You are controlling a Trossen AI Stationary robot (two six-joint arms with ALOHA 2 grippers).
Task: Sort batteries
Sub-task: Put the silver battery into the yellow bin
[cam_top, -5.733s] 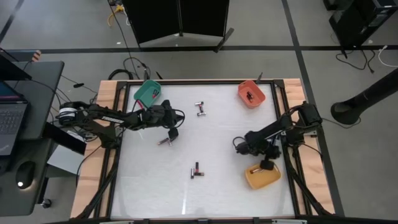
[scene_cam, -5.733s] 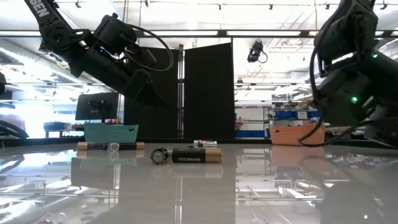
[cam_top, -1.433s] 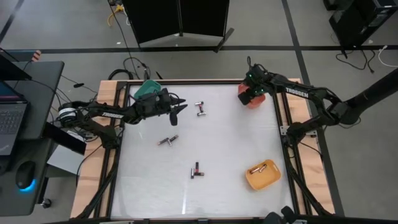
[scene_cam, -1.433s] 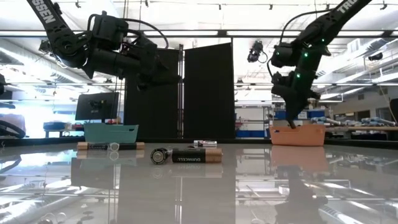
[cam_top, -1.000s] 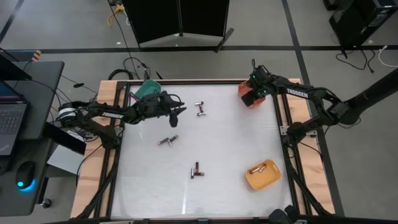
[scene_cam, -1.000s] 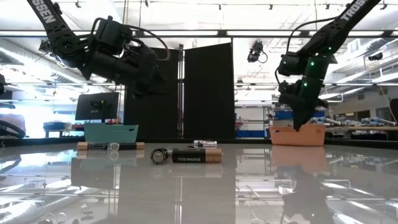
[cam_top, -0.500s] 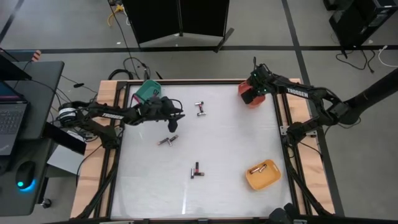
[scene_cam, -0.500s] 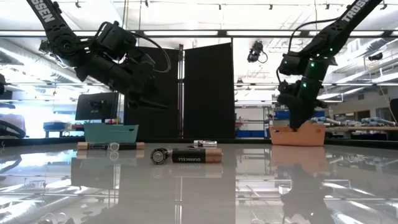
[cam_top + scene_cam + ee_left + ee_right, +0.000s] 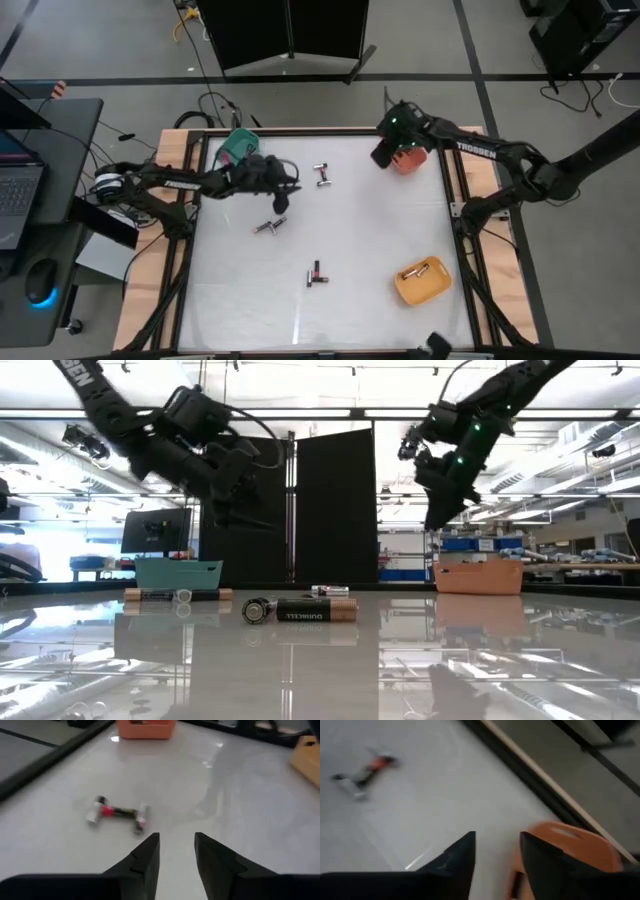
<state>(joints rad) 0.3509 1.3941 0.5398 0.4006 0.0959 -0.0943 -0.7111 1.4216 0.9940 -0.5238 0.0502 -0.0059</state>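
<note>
Batteries lie loose on the white table: a touching group of three at the far middle, also in the left wrist view (image 9: 117, 812), a small group (image 9: 265, 227) left of centre, and three (image 9: 316, 273) nearer the front. My left gripper (image 9: 280, 200) hangs open above the table between the far group and the left group, with nothing between its fingers (image 9: 175, 850). My right gripper (image 9: 381, 155) is open and empty (image 9: 497, 852), up in the air just left of the orange bin (image 9: 406, 155).
A green bin (image 9: 237, 148) stands at the far left corner. A yellow bin (image 9: 422, 283) at the near right holds some batteries. The orange bin (image 9: 570, 845) has a dark battery inside. A dark frame rail (image 9: 448, 200) borders the table.
My right gripper has risen from over the orange bin and swung toward the table's left, now clear of the bin. My left gripper has moved a little toward the near edge, toward the left group of batteries, tipping downward. No battery has moved.
</note>
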